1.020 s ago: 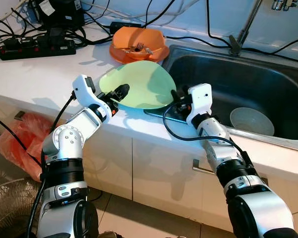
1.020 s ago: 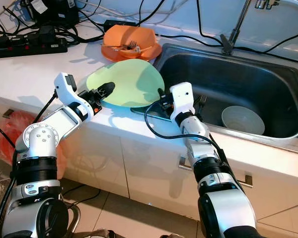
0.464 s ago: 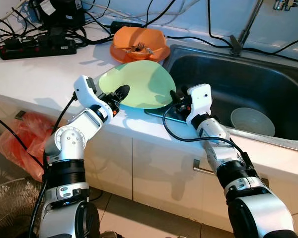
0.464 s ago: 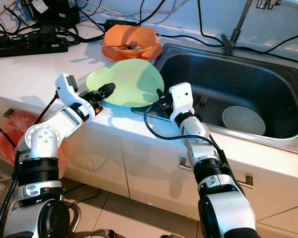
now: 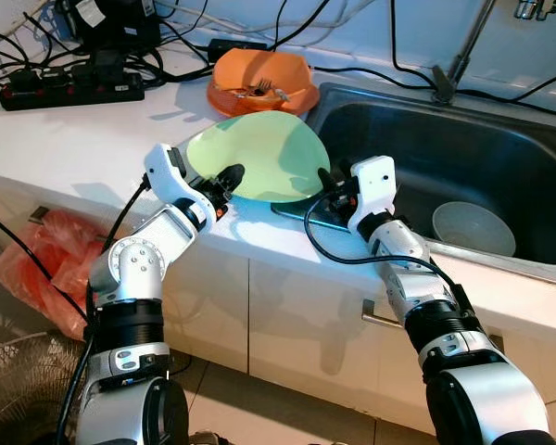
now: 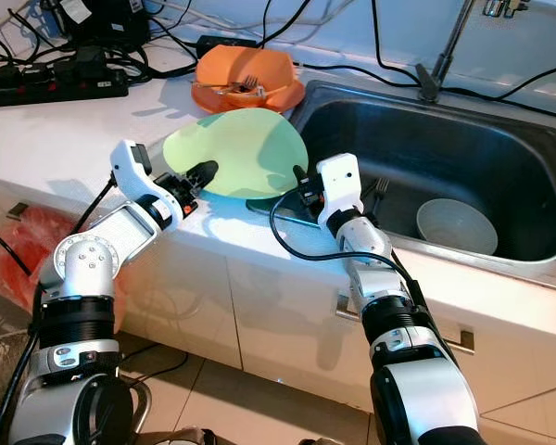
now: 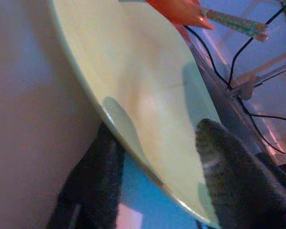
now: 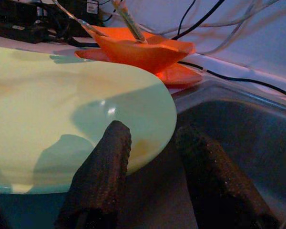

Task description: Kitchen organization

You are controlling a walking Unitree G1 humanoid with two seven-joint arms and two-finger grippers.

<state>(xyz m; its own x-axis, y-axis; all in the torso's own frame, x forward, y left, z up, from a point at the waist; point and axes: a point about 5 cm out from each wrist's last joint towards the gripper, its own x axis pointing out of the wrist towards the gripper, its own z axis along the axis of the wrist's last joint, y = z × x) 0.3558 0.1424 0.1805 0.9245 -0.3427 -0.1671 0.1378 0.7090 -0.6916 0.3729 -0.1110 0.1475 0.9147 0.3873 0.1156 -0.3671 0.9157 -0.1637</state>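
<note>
A pale green plate (image 5: 259, 153) lies tilted on the white counter at the sink's near left corner, over a flat bluish thing. My left gripper (image 5: 230, 176) is at the plate's left rim, open. In the left wrist view one finger (image 7: 97, 167) sits under the plate (image 7: 148, 95) and the other over it. My right gripper (image 5: 326, 181) is at the plate's right rim, open. One of its fingers (image 8: 105, 171) lies over the plate (image 8: 62, 95), the other beside it toward the sink.
Behind the plate, an orange bowl (image 5: 259, 82) holds a fork. A steel sink (image 5: 500, 120) to the right contains a white bowl (image 5: 473, 227). A power strip and cables (image 5: 69, 91) lie at the back left. A red bag (image 5: 37, 255) hangs at the cabinet front.
My left arm has edged right, bringing its gripper closer onto the plate's rim. The right gripper and the plate stay about where they were.
</note>
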